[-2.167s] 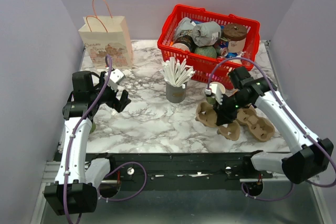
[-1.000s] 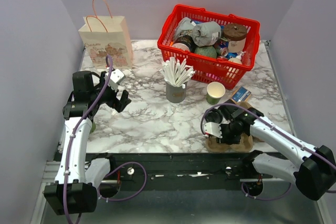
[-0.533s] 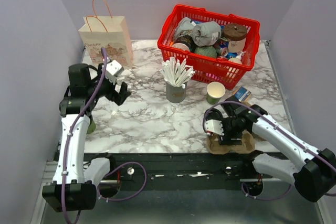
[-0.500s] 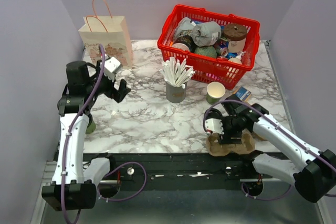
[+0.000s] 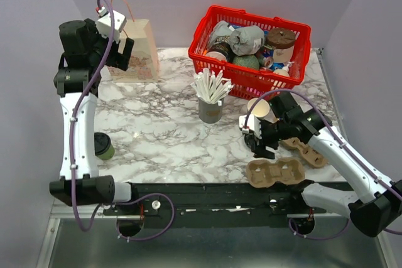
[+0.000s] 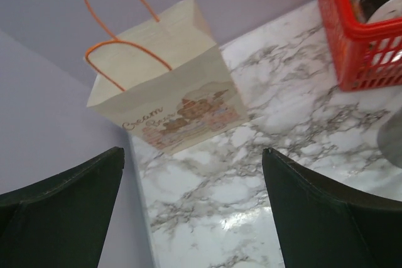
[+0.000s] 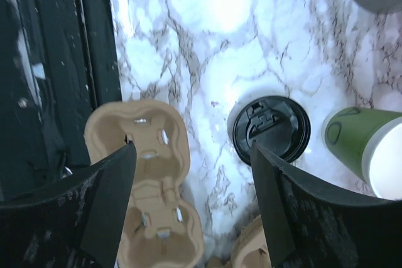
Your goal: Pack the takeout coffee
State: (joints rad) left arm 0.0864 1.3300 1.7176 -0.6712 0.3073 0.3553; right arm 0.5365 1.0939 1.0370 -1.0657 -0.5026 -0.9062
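Your left pincer: the left gripper (image 6: pixel 193 155) is hanging high over the far left corner. Its two dark fingers are spreading wide with nothing between them, and it is facing the cream paper bag with orange handles (image 6: pixel 166 95).
Your right pincer: the right gripper (image 7: pixel 193 149) is hovering above the table towards the near right. Its fingers are standing well apart and gripping nothing.
Takeout coffee: the small dark-green paper cup with a black plastic lid (image 5: pixel 102 146) is standing on the white-and-grey marble table top (image 5: pixel 169 139) at the near left edge. It is sitting just beside the left arm and well apart from both grippers.
Under your right pincer: a round black plastic lid (image 7: pixel 269 130) is showing from straight above against the marble, below the gap between the fingers in the right wrist view. You cannot tell what is sitting beneath it.
Beside that lid: a lidless green paper cup with a pale inside (image 7: pixel 367 152) is lying tipped over just to one side. A brown moulded-pulp cup carrier (image 7: pixel 147 180) is lying on the other side, near the table's black front edge.
Second carrier: another brown pulp carrier (image 5: pixel 308 153) is lying partly under the right arm.
Centre: a grey cup of white sticks (image 5: pixel 210 111) is standing upright.
Far right: a red plastic basket (image 5: pixel 248 83) is holding mixed packets and jars.
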